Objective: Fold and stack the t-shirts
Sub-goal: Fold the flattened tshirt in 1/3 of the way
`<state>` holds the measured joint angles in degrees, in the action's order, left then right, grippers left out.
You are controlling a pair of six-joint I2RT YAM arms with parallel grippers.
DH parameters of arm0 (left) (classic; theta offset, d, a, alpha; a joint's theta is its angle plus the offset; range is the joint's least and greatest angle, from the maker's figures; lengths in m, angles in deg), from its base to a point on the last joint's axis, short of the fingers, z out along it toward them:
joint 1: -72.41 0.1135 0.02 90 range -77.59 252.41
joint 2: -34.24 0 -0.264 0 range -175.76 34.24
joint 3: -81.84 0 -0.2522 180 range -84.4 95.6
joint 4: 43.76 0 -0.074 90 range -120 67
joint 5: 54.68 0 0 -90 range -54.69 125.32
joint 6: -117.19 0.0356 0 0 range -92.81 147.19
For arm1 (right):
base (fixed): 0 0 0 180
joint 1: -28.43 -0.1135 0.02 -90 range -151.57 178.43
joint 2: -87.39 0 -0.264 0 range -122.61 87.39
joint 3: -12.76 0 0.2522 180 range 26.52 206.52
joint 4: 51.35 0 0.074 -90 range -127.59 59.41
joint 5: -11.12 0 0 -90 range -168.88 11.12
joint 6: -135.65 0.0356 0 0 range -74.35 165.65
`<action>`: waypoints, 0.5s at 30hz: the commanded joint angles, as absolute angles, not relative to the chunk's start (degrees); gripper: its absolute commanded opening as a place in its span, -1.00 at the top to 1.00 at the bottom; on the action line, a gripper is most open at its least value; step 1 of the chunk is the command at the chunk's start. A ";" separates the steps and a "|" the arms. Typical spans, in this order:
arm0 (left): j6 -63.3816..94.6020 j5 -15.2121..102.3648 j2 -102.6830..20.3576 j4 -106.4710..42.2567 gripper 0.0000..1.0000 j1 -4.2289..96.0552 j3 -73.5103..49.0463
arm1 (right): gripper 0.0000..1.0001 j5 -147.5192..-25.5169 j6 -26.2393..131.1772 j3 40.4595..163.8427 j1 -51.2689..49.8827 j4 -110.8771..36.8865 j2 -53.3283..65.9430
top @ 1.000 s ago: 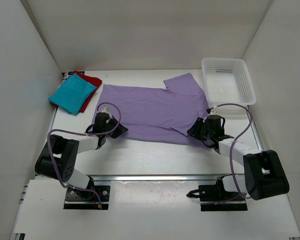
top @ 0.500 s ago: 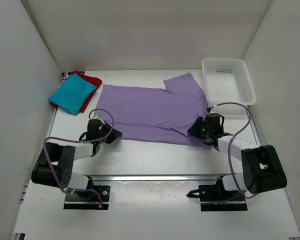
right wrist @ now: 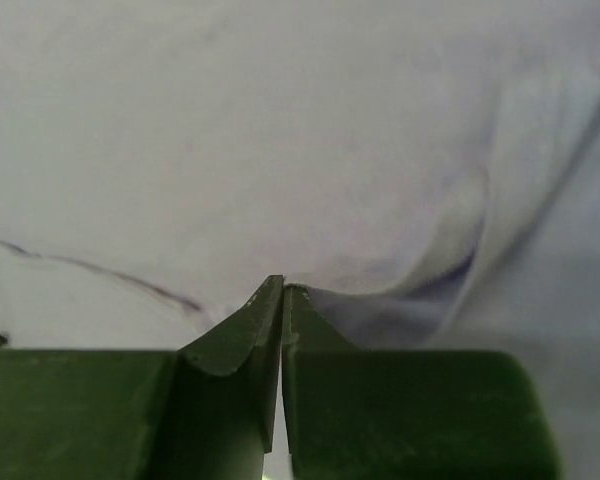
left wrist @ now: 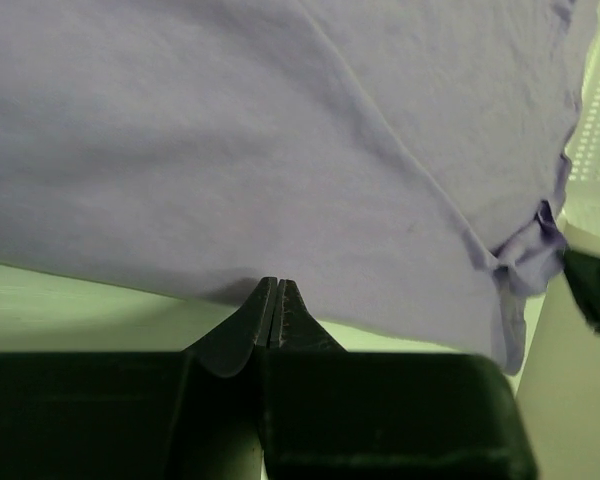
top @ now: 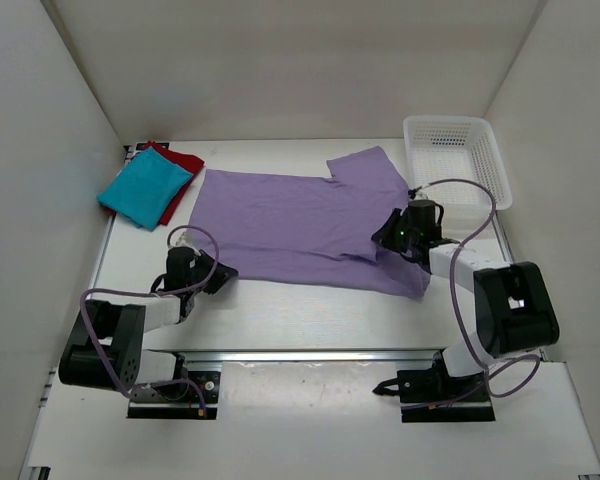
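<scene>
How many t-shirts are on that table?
3. The lavender shirt lies spread across the middle. The teal shirt sits folded at the far left, on top of the red shirt, which peeks out beneath. Another could be hidden under them.

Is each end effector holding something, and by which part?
The left end effector is empty, just over the lavender t-shirt's near-left edge; the right end effector pinches the t-shirt at a fold by the near sleeve.
</scene>
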<state>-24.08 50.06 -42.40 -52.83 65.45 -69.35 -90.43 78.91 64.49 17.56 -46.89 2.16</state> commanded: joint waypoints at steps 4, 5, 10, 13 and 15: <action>-24.49 48.24 -39.06 -51.36 0.90 60.82 -66.04 | 0.98 -92.15 80.02 76.77 17.01 -48.23 -7.16; -24.84 48.32 -39.14 -51.71 0.88 60.81 -66.03 | 0.99 -92.24 80.02 77.75 16.57 -48.05 -7.97; -25.63 49.03 -39.59 -53.29 0.88 60.73 -67.00 | 0.91 -92.33 79.24 85.56 15.78 -45.51 -13.33; -25.81 49.46 -39.58 -53.47 0.89 60.98 -66.82 | 0.65 -91.71 77.56 89.09 14.11 -43.92 -15.00; -25.98 49.38 -39.06 -53.65 0.88 61.42 -66.65 | 0.41 -90.75 76.77 89.97 13.06 -44.18 -14.66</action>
<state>-25.52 49.40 -40.85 -52.33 60.99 -67.54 -91.70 78.58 87.12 14.57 -43.39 -15.50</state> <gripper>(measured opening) 0.070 0.271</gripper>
